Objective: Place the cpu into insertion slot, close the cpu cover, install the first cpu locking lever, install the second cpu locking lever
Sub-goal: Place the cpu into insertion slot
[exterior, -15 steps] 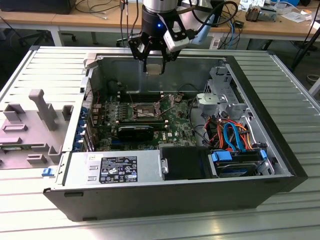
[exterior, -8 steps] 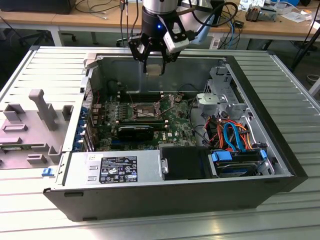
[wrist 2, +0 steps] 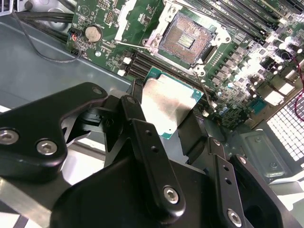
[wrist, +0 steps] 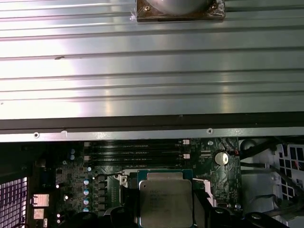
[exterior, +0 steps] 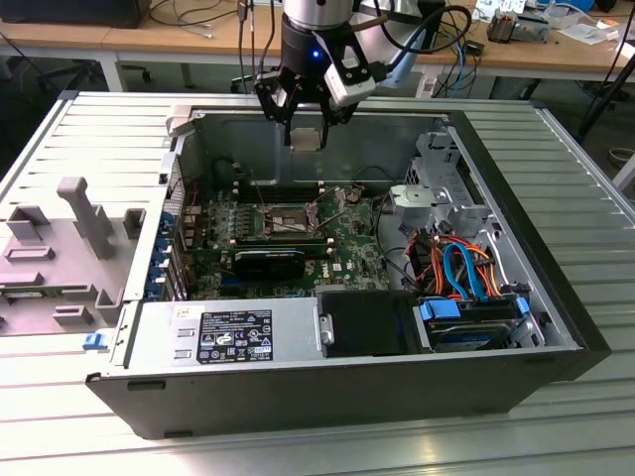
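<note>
Tool (exterior: 307,127) holds cpu (wrist 2: 167,107), faint print (wrist: 161,202) on top, apart from insertion slot (wrist 2: 186,39).

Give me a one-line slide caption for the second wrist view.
Gripper holds the cpu by its edges, clear of the empty insertion slot.

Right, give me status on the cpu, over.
Status: gripper shut on the cpu, high over the motherboard. Below, insertion slot bare, pins showing. Nothing seen lying across it.
</note>
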Tool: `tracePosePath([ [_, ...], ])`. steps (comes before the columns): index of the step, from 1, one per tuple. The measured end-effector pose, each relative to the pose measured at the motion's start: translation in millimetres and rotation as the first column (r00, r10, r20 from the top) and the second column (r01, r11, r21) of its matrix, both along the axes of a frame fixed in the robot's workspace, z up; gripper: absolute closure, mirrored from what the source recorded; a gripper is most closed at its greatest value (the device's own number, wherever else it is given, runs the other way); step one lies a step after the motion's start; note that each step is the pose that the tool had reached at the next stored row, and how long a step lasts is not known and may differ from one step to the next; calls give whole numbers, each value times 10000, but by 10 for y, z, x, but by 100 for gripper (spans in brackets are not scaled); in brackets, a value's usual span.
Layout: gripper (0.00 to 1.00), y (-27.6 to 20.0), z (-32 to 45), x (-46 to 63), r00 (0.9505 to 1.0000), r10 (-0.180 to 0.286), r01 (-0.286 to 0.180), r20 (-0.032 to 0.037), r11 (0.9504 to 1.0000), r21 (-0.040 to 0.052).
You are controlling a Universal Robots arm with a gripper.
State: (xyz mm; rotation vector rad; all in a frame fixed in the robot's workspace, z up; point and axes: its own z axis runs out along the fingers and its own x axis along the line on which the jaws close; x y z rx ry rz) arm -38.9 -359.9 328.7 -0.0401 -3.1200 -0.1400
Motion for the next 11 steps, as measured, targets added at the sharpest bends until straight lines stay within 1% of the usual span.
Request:
tracePosePath([
  [11, 46, -11, -17, 0, 10000, 0, 0, 0, 10000, 1],
])
